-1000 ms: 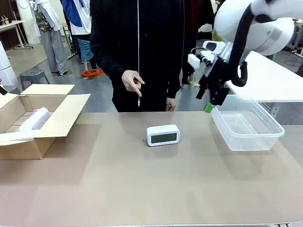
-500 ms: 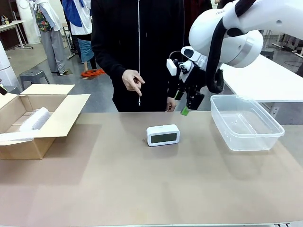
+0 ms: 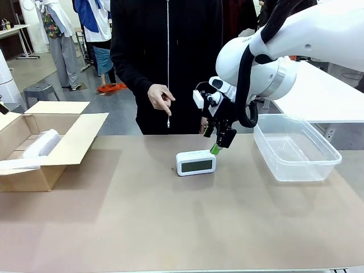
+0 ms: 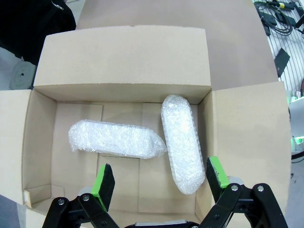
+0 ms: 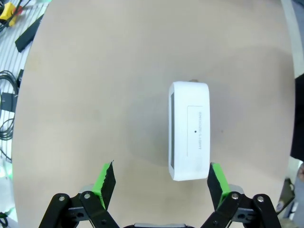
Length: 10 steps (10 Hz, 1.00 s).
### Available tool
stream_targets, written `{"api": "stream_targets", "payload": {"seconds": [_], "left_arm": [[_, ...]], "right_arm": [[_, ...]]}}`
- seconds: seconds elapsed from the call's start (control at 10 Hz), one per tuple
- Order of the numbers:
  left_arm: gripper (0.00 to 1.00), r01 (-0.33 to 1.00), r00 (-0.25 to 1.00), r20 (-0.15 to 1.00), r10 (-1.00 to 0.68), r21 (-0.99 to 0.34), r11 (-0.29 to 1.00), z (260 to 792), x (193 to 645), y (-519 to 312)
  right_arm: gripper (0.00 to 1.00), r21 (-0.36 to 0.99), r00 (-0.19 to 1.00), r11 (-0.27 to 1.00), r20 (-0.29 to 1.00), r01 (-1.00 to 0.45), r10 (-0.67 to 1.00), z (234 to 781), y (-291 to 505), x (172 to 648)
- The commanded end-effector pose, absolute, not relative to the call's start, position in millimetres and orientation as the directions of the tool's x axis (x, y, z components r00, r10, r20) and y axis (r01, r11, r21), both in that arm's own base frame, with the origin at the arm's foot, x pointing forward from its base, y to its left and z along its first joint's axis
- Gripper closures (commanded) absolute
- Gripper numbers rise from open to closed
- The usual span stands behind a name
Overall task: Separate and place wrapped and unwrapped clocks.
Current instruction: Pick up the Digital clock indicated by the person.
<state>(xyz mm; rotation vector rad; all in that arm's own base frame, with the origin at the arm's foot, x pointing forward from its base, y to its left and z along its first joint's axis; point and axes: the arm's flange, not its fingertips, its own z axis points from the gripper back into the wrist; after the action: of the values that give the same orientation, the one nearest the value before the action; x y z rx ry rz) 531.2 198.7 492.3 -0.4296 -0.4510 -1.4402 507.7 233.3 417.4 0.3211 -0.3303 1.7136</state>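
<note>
A bare white clock with a grey screen stands at the table's middle; the right wrist view looks down on its top. My right gripper hangs open just above and behind the clock's right end, its green pads wide apart with nothing between them. Two bubble-wrapped bundles, one lying crosswise and one lengthwise, rest inside the cardboard box. One bundle shows in the box at the front view's left. My left gripper is open above that box.
A clear plastic tub stands at the table's right. A person in a black zip jacket stands at the far edge, one hand pointing down toward the clock. The near half of the brown table is bare.
My right arm has swung left from above the plastic tub and come down to just over the white clock. The clock and box have stayed put.
</note>
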Motion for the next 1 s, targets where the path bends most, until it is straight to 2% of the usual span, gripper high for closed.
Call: {"api": "stream_targets", "payload": {"seconds": [0.0, 0.9], "left_arm": [[0.0, 0.997, 0.076, 0.53, -0.844, -0.012, 0.082, 493.0, 530.3, 199.7], [0.0, 0.997, 0.076, 0.53, -0.844, -0.012, 0.082, 493.0, 530.3, 199.7]], "right_arm": [[0.0, -0.025, -0.151, -0.153, 0.384, -0.988, 0.911, 414.7, 233.7, 513.4], [0.0, 0.01, -0.164, -0.178, 0.351, -0.984, 0.922, 408.4, 263.2, 523.0]]}}
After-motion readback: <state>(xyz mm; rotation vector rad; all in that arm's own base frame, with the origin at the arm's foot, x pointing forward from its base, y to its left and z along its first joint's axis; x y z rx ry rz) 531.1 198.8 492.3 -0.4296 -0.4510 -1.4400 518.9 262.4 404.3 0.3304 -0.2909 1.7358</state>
